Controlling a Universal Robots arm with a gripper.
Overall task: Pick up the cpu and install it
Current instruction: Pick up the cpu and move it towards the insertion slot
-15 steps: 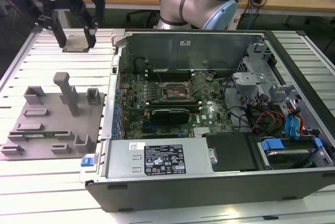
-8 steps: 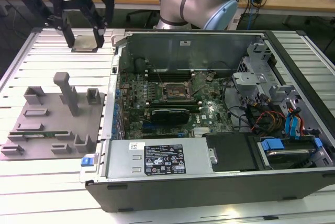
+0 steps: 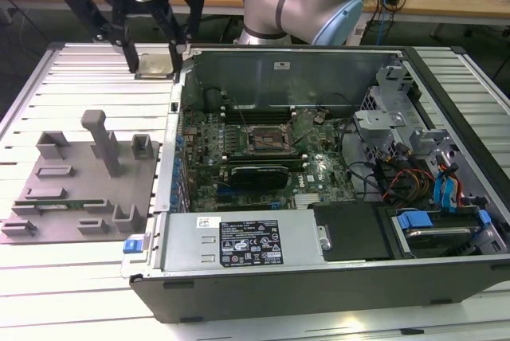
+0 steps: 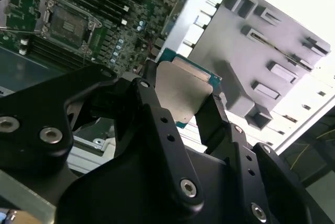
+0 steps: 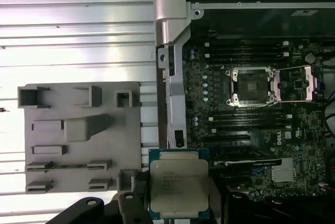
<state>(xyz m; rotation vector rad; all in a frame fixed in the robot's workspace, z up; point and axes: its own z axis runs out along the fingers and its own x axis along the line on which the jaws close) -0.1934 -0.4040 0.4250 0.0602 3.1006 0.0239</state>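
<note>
**Claw (image 3: 154,68) carries the cpu (image 3: 155,64) beside the open computer case (image 3: 319,281)**

I have the claw clamped on the cpu, its fingers (image 4: 152,93) pinching two opposite edges and the silvery top clear in both wrist views. It hangs by the case's side wall, above the counter (image 3: 80,70). The socket (image 3: 264,140) lies inside the case, toward the exterior view's right and farther from that camera, with its frame swung open. The cpu is square, with no long axis to align. I count one cpu, one socket, one grey tray (image 3: 76,186) and one claw.
</note>
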